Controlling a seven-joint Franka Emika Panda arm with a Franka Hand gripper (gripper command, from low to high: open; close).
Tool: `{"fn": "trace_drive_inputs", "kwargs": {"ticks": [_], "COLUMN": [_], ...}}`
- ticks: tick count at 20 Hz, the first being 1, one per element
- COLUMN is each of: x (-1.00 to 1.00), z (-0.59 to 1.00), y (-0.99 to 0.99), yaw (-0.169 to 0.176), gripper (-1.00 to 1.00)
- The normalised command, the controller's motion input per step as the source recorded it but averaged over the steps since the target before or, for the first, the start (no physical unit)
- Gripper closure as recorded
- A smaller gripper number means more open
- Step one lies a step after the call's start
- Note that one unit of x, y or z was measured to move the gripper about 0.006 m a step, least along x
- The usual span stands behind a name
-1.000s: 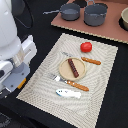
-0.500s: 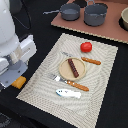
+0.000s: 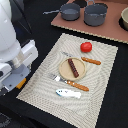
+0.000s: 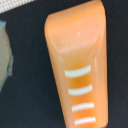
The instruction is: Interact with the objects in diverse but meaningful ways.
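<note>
Mat (image 3: pixel 102 100): tomato (image 3: pixel 86 47), sausage (image 3: pixel 73 67) on plate (image 3: pixel 65 70), white-blue piece (image 3: pixel 68 93), laid out as a meal. Arm off the mat; gripper state cannot be told.

light: even, bright | shadows: soft | wrist view: blurred, glare streaks

a white robot arm (image 3: pixel 15 52) looms at the exterior view's left beside a striped placemat (image 3: pixel 105 95) on a dark table (image 3: pixel 30 20). on the mat, a brown sausage stick (image 3: pixel 73 67) lies across a round tan plate (image 3: pixel 63 71), a red tomato (image 3: pixel 86 47) near it, a white-and-blue piece (image 3: pixel 67 93) below. two grey pots (image 3: pixel 95 14) stand on a brown board (image 3: pixel 107 31) behind.
</note>
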Motion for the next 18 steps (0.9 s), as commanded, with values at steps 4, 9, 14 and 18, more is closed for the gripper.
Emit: {"fn": "trace_drive_inputs", "kwargs": {"ticks": [4, 9, 14, 18], "x": [-0.45, -0.67, -0.75, -0.68], "z": [-0.26, -0.19, -0.19, -0.24], "y": [0.22, 0.36, 0.31, 0.22], "yaw": [0.000, 0.000, 0.000, 0.000], "gripper": [-1.00, -1.00, -1.00, -1.00]}}
